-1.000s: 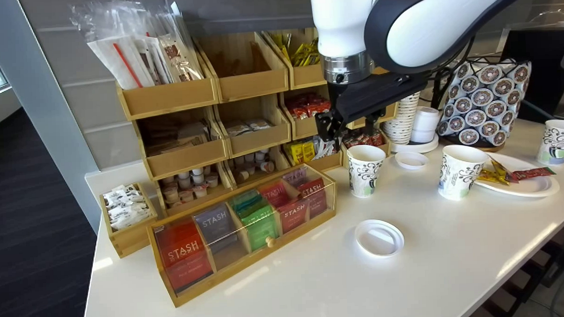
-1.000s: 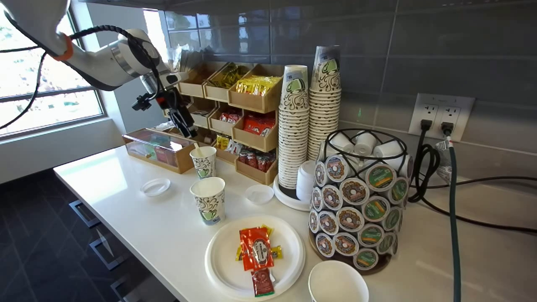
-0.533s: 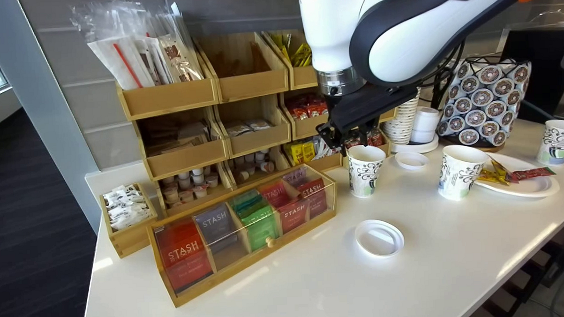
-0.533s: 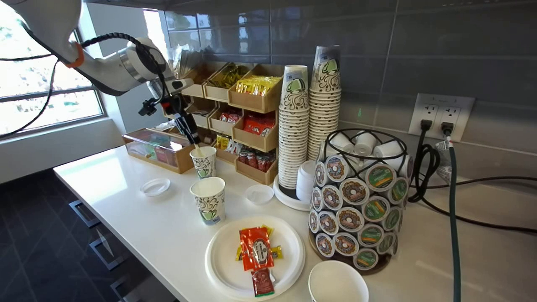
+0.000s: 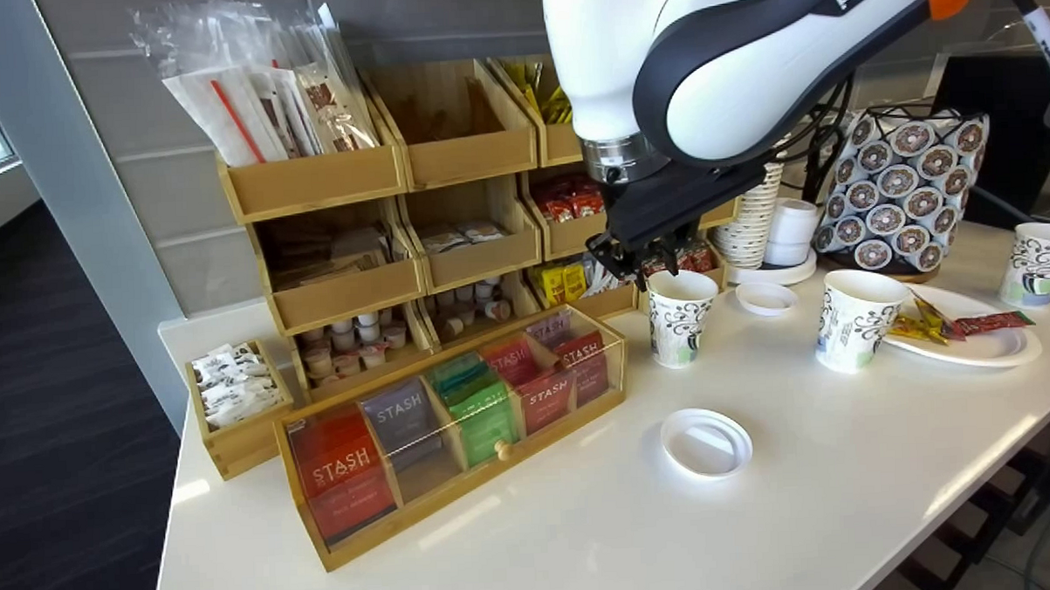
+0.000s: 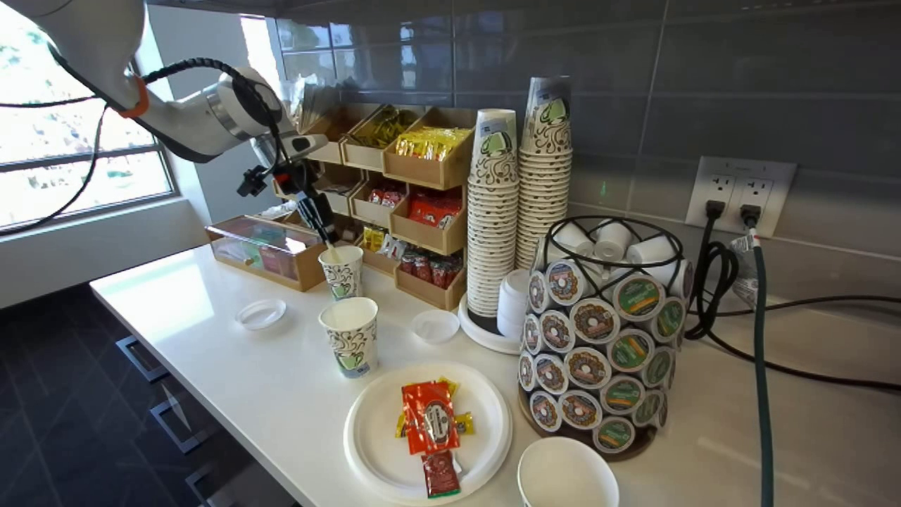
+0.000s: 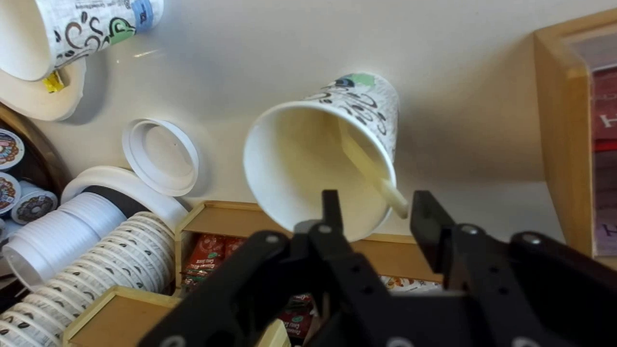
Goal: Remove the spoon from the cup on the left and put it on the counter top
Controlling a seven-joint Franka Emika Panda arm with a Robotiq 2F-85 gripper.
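The white printed paper cup (image 5: pixel 678 326) stands upright beside the tea box; it also shows in an exterior view (image 6: pixel 344 276) and the wrist view (image 7: pixel 282 159). The pale yellow spoon (image 7: pixel 368 168) leans inside it, its end sticking out over the rim. The spoon's upper end shows in an exterior view (image 6: pixel 333 251); in an exterior view with the tea box in front it is hidden. My gripper (image 7: pixel 378 197) is open just above the rim, with the spoon's end between its fingers, nearer the right finger. It also shows in both exterior views (image 5: pixel 655 275) (image 6: pixel 329 239). The off-white counter top (image 5: pixel 585 520) lies below.
A wooden tea box (image 5: pixel 460 428) and stacked wooden bins (image 5: pixel 459 149) stand beside and behind the cup. A similar cup (image 6: pixel 350 338), white lids (image 5: pixel 707 443), a plate (image 6: pixel 366 451) with packets, cup stacks (image 6: pixel 493 232) and a pod holder (image 6: pixel 598 338) are near.
My gripper has moved down to the cup's rim and the spoon's upper end, with little movement in the last half second. The cup and spoon look unmoved.
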